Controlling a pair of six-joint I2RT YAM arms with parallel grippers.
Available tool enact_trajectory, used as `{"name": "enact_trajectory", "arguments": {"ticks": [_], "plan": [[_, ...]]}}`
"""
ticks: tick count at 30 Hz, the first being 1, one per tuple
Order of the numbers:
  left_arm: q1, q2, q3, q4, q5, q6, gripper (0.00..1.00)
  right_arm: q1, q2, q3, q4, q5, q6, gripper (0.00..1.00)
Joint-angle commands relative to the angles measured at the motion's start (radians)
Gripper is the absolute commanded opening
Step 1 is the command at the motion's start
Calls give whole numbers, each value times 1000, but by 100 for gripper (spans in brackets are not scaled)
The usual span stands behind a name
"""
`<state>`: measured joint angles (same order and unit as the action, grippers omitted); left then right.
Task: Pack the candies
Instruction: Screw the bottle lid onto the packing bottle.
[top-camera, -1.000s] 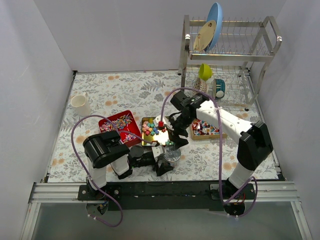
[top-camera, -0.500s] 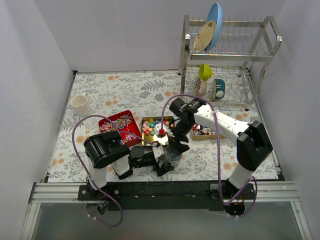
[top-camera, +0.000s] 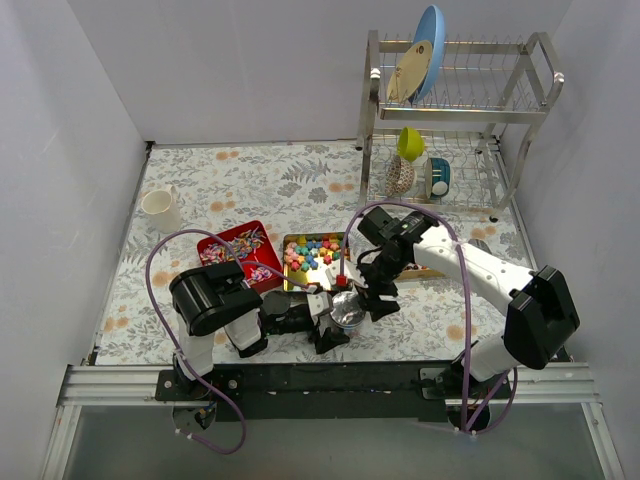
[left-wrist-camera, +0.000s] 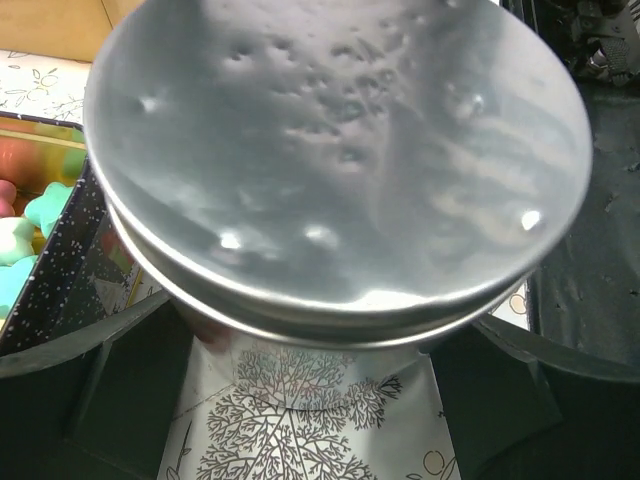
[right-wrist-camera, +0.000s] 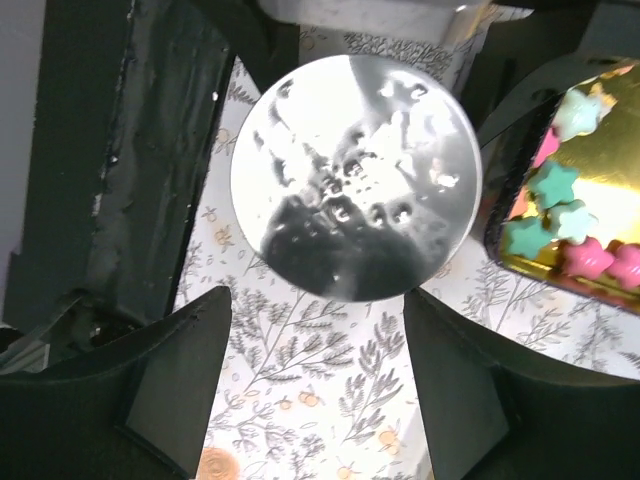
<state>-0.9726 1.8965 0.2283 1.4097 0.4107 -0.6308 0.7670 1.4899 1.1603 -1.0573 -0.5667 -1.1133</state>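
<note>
Most candies (top-camera: 310, 250) lie unpacked in the gold tin (top-camera: 286, 265), just beyond and to the left of my right end effector (right-wrist-camera: 318, 305). A lid hides the inside of the cup (right-wrist-camera: 350, 190), so I judge the packing barely begun. My left end effector (left-wrist-camera: 305, 400) is clamped on the cup's sides. My right one hangs just to the right of the cup, fingers apart and empty. A second ago it was above the tin; it has since drawn nearer, beside the cup.
</note>
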Motion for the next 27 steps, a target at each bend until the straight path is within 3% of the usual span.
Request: {"name": "enact_trajectory", "arguments": {"ticks": [1,7,13,19,27], "plan": [[26,50,-9,17,-72,-95,0,18,-33,-24,-167,-78,53,76],[26,50,-9,14,-43,-79,0,8,-80,1,-248,-53,26,73],[28,55,2,-15,-10,-64,0,-126,-30,128,-159,-68,56,73],[26,44,9,-54,2,-56,0,-97,148,301,-109,-165,43,74],[25,21,9,-81,-1,-50,0,-20,259,366,-231,-183,-94,74]]}}
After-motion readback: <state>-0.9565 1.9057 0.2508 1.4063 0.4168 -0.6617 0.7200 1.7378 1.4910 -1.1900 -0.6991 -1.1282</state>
